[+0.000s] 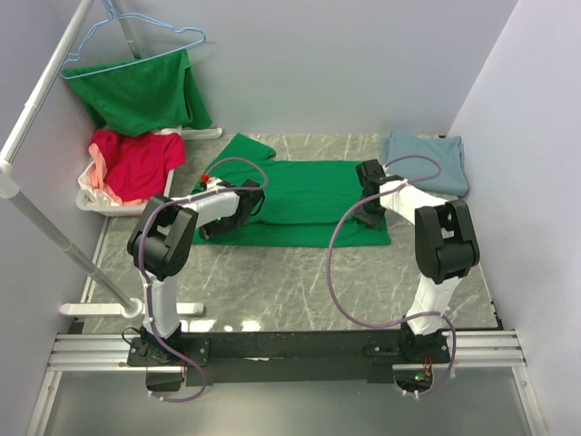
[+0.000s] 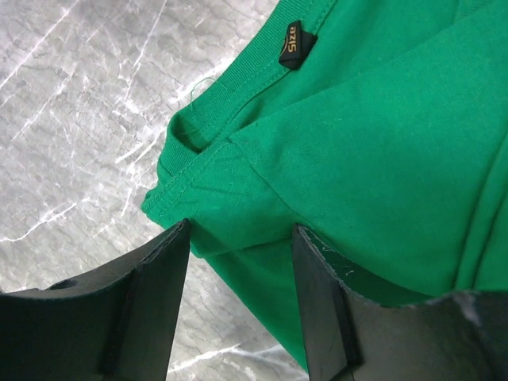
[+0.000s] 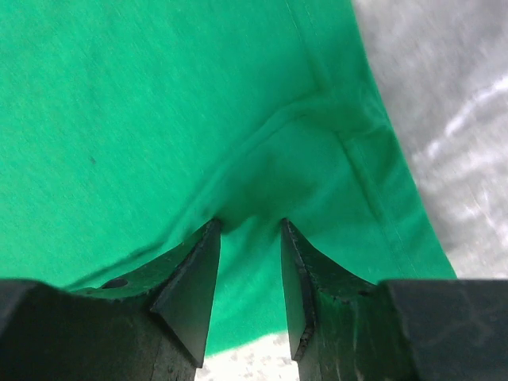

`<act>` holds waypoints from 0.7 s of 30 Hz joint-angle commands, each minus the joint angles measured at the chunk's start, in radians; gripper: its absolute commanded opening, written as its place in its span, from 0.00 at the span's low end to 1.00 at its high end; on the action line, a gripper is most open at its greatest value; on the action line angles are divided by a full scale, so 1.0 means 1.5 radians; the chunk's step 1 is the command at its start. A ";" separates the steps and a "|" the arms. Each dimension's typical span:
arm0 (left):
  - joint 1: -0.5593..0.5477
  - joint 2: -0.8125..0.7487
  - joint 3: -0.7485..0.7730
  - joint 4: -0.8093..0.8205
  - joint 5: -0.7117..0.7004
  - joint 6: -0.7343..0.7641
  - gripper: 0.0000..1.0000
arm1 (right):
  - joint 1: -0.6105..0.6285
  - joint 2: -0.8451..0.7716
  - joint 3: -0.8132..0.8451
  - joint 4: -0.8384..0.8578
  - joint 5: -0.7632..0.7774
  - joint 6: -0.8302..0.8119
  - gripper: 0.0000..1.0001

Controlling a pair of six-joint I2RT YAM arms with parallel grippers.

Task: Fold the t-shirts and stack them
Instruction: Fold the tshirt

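One dusty blue-grey cloth tee (image 1: pixel 427 160) lies folded; the bright green cotton t-shirt (image 1: pixel 309 202) is bunched between both parted jaws, grip undeterminable; folding barely begun.

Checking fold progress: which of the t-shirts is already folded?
The blue-grey t-shirt at the table's far right corner, a compact rectangle. The green one lies spread mid-table; another green hangs, red and pink sit bunched.
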 commanded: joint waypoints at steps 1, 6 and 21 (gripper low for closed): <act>0.020 -0.003 -0.018 -0.006 0.016 0.001 0.60 | -0.003 0.016 0.055 -0.015 0.020 -0.003 0.43; 0.036 -0.011 -0.023 -0.001 0.024 0.005 0.61 | -0.028 0.046 0.102 -0.040 0.045 -0.005 0.44; 0.041 -0.125 -0.032 0.017 0.017 0.007 0.61 | -0.015 -0.138 -0.041 -0.021 0.061 -0.020 0.47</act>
